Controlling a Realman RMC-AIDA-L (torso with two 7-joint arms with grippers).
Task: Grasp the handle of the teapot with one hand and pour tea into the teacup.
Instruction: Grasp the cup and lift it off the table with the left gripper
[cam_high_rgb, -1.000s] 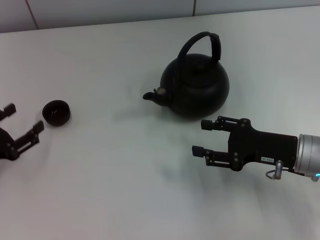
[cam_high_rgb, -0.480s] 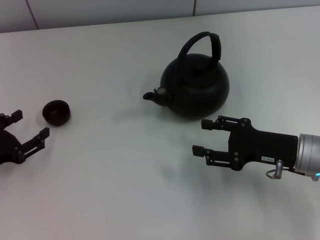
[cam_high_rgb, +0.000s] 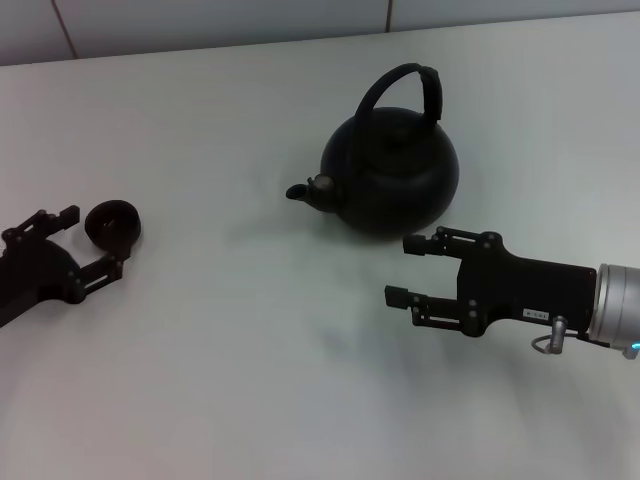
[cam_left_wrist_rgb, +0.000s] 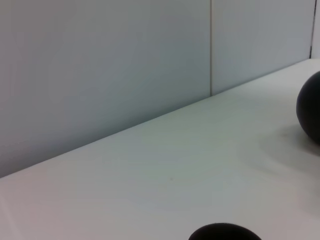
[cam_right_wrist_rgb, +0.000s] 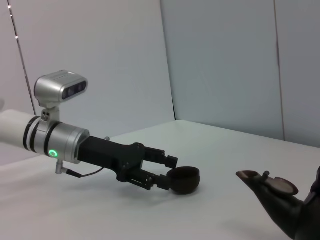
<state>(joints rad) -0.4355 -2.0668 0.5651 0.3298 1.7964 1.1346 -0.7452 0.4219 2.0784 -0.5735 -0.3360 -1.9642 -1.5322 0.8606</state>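
The round black teapot (cam_high_rgb: 390, 180) stands at the table's middle back, spout pointing left, and its arched handle (cam_high_rgb: 424, 85) rises over the lid. Far left sits the tiny black teacup (cam_high_rgb: 112, 224). My left gripper (cam_high_rgb: 93, 241) is open right at the cup, whose near side lies at its fingertips. In the right wrist view the teacup (cam_right_wrist_rgb: 184, 179) sits just past the left gripper (cam_right_wrist_rgb: 166, 171), with the teapot's spout (cam_right_wrist_rgb: 267, 186) nearer. My right gripper (cam_high_rgb: 402, 270) stands open just in front of the teapot, holding nothing. The left wrist view catches the teacup's rim (cam_left_wrist_rgb: 225, 233) and the teapot's side (cam_left_wrist_rgb: 310, 107).
The white table (cam_high_rgb: 250, 360) runs back to a pale panelled wall (cam_high_rgb: 200, 20). Nothing else stands on it.
My left gripper has moved right and forward, up to the teacup. The right arm and the teapot have stayed in place.
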